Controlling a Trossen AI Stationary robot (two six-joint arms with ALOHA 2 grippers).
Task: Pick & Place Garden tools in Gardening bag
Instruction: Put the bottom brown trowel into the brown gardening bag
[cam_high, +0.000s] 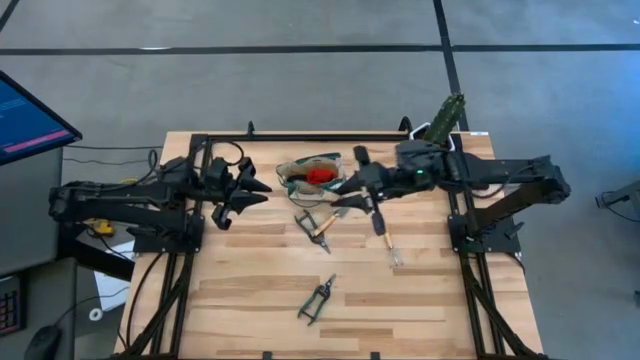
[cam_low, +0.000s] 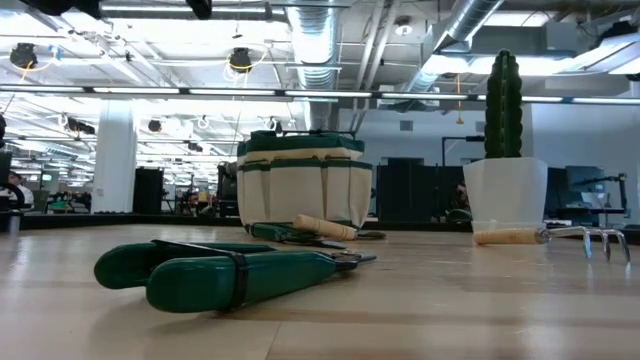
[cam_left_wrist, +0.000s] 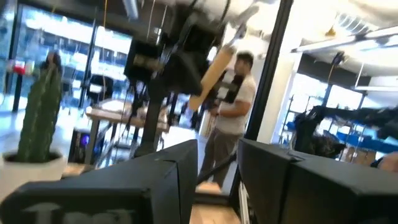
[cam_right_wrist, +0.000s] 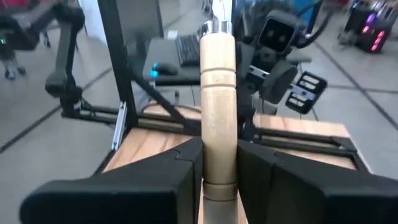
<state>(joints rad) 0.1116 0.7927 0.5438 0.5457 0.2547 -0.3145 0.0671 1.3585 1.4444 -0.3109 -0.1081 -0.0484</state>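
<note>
The cream gardening bag stands upright at the table's far middle, and a red-headed tool shows inside it. My right gripper hovers beside the bag's right side, shut on a wooden-handled tool. My left gripper hangs open and empty on the bag's left. Green-handled pruning shears lie flat near the front. A wooden-handled tool lies in front of the bag. A small fork tool lies flat to the right. My right gripper pinches the tool's wooden handle between its two fingers, at the butt end. The fingers come roughly level from the table's right and lie along the handle. Handle and metal collar stick out ahead of the fingertips. The tool is lifted clear of the table.
A white pot with a green cactus stands at the far right corner, behind my right arm. A monitor sits off the table's left. A person stands in the room beyond. Bare wood lies along the near edge around the shears.
</note>
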